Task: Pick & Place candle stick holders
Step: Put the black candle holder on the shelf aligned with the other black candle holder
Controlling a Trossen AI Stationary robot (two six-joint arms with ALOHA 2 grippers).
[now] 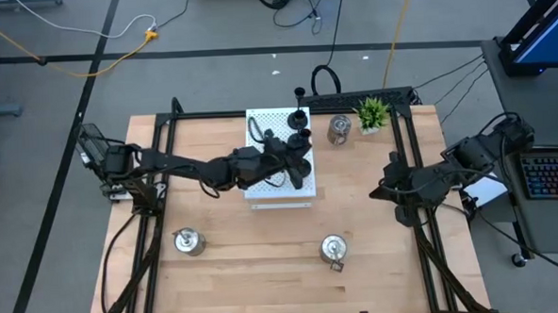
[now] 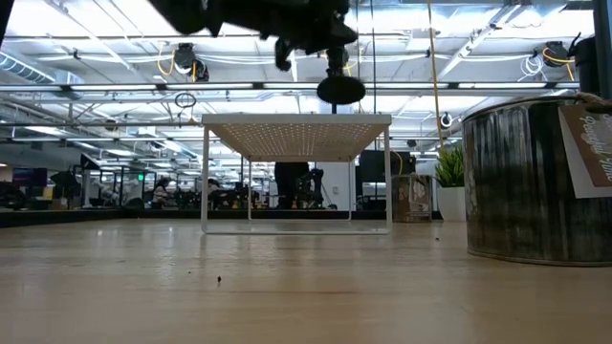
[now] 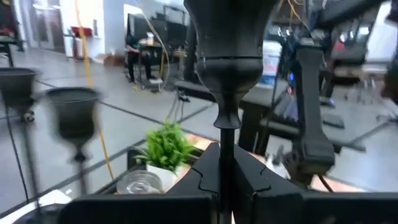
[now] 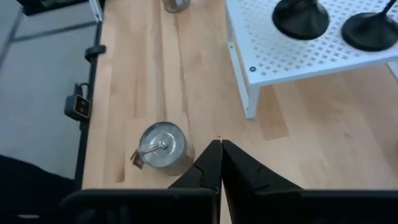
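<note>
My left gripper [image 1: 296,163] reaches from the table's left over the white perforated board [image 1: 266,190] and is shut on a matte black candle stick holder [image 3: 229,43]. The low view shows its round base [image 2: 340,90] hanging above the board top [image 2: 296,124]. Two more black holders [image 1: 300,127] stand on their bases at the board's far right part; they also show in the left wrist view [image 3: 74,112]. Three silver holders stand on the table: far [image 1: 339,128], near left [image 1: 188,241], near middle [image 1: 334,249]. My right gripper [image 4: 221,155] is shut and empty at the table's right side. My left gripper pinches the black holder's thin stem [image 3: 227,140] between its two fingers, just below the cup. The fingers come from the table's left and lie across the stem. The holder stands upright in the hold, its base lifted clear of the board.
A small green plant [image 1: 372,113] in a white pot stands at the far right, next to the far silver holder. A black frame [image 1: 406,151] runs along the table's edges. The near middle silver holder fills the right of the low view [image 2: 535,182].
</note>
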